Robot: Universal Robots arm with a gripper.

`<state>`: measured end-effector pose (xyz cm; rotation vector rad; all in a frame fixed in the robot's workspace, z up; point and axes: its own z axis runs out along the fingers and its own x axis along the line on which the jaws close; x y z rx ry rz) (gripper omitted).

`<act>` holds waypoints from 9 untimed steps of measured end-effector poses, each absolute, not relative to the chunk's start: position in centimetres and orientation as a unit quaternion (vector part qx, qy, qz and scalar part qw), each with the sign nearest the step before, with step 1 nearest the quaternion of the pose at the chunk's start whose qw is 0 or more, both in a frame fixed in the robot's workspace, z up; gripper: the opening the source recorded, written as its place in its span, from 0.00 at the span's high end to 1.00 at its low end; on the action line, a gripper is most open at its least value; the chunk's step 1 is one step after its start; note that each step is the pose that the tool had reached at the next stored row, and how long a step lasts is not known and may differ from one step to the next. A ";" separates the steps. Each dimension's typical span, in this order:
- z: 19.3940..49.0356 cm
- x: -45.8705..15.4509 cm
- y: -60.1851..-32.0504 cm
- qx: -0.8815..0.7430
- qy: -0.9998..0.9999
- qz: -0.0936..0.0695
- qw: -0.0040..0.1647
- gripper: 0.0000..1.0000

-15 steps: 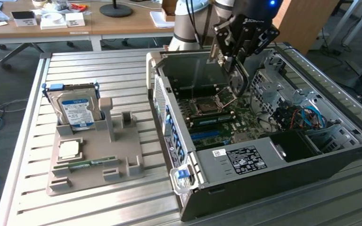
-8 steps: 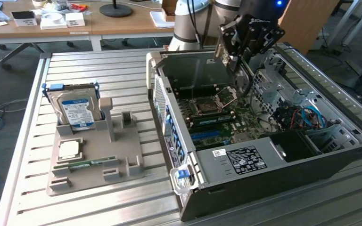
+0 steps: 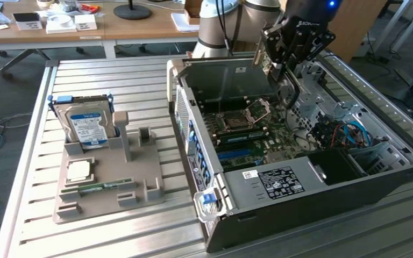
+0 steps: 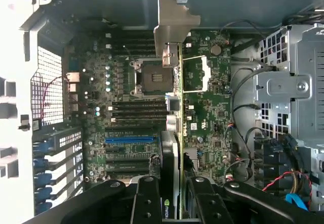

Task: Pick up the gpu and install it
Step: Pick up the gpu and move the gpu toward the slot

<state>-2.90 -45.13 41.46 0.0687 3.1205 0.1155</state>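
The hand [image 4: 173,203] is clenching the gpu [image 4: 169,153] edge-on, hanging it over the motherboard [image 4: 212,107] inside the open computer case [image 3: 300,199], apparently so that the card can line up with the slots. It is showing a thin green board, a dark cooler and a silver bracket [image 4: 174,24].
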 end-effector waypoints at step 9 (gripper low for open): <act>41.5 -2.2 -45.1 0.022 0.999 0.037 0.009 0.73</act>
